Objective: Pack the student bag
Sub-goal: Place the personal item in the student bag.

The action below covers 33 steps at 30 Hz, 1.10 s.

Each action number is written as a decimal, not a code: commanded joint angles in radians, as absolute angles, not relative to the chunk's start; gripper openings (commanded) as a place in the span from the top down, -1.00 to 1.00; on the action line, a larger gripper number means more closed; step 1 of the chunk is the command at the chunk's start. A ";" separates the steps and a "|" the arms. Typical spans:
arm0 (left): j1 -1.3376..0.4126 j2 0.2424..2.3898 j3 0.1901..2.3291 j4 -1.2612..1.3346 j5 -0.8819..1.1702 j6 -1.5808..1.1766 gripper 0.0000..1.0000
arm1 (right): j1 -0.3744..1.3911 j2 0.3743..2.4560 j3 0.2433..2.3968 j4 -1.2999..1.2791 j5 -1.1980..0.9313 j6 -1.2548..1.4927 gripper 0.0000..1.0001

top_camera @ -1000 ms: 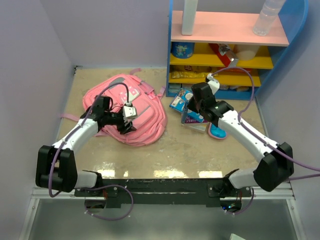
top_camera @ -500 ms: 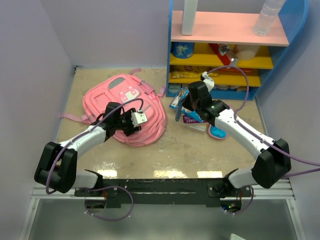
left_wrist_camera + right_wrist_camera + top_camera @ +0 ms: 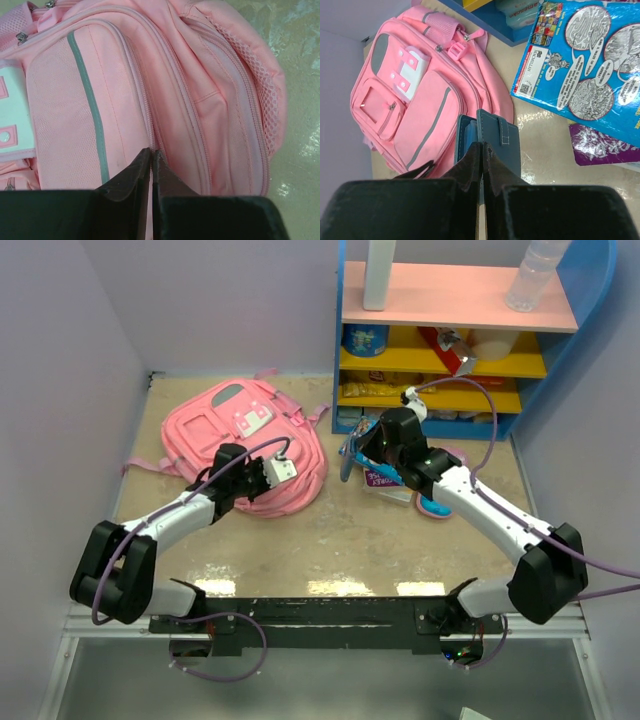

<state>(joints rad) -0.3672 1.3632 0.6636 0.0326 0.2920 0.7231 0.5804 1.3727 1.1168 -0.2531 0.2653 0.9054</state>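
Observation:
The student bag (image 3: 225,430) is a large pink backpack lying flat at the back left, its grey-and-white patch facing up. My left gripper (image 3: 255,485) rests on the bag's near right side. In the left wrist view, the left gripper (image 3: 151,151) has its jaws pinched together on a zipper seam of the bag (image 3: 210,100). My right gripper (image 3: 362,452) hangs just right of the bag, shut on a dark blue wallet-like case (image 3: 347,458). From the right wrist, the case (image 3: 495,132) stands on edge in the right gripper (image 3: 481,145), with the bag (image 3: 420,115) behind it.
A blue comic book (image 3: 590,65) and a purple packet (image 3: 605,150) lie right of the bag. A blue-and-pink oval item (image 3: 438,502) lies to the right of them. The blue shelf unit (image 3: 450,340) holds jars, packets and a bottle (image 3: 535,275). Walls close in on both sides.
My left gripper slid to the bag's near right side and closed its jaws; the bag shifted toward the back. The right gripper carried the blue case left toward the bag.

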 commanded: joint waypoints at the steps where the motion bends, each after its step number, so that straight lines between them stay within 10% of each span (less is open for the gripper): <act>1: -0.368 1.330 0.699 0.104 0.235 0.712 0.87 | 0.580 1.361 1.085 -0.108 0.190 0.953 1.00; 33: -0.368 1.284 0.968 -0.121 0.190 0.420 1.00 | 0.591 1.709 1.048 0.620 -0.083 1.379 1.00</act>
